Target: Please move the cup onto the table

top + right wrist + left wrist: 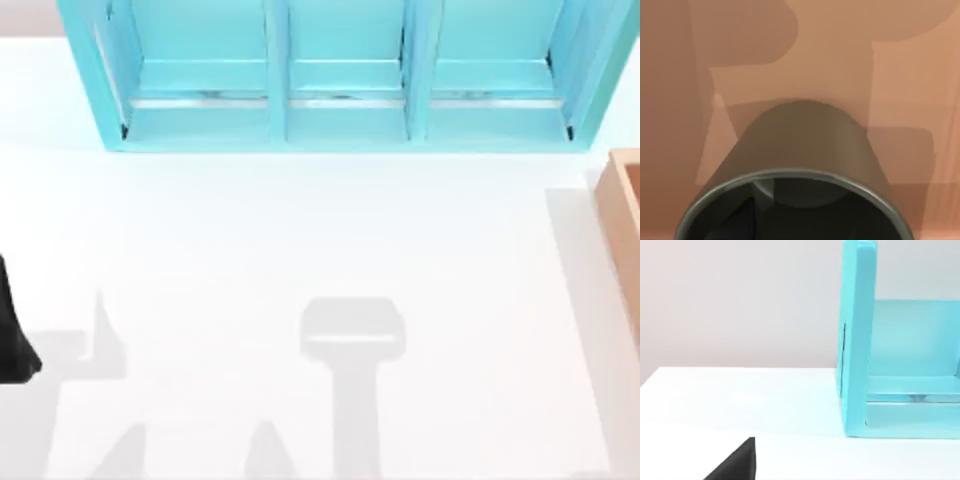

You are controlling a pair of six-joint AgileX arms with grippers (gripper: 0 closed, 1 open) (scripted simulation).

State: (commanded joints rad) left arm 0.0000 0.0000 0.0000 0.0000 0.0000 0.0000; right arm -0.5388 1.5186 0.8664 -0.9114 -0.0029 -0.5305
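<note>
The cup (pixel 805 145) is an olive-grey cylinder with a dark inside and a thin pale rim. In the right wrist view it is very close to the camera. It stands against a tan wooden surface (pixel 840 50) crossed by shadows. The white table (pixel 300 230) spreads across the top view. My left arm (pixel 12 330) is a black shape at the table's left edge. One black fingertip (pixel 737 462) of it shows low over the table (pixel 740 400) in the left wrist view.
A light-blue shelf unit (pixel 340 80) with three bays stands along the table's back edge, and its side wall (pixel 860 340) rises in the left wrist view. A tan wooden box (pixel 625 220) sits at the right edge. Grey arm shadows lie on the table's front part.
</note>
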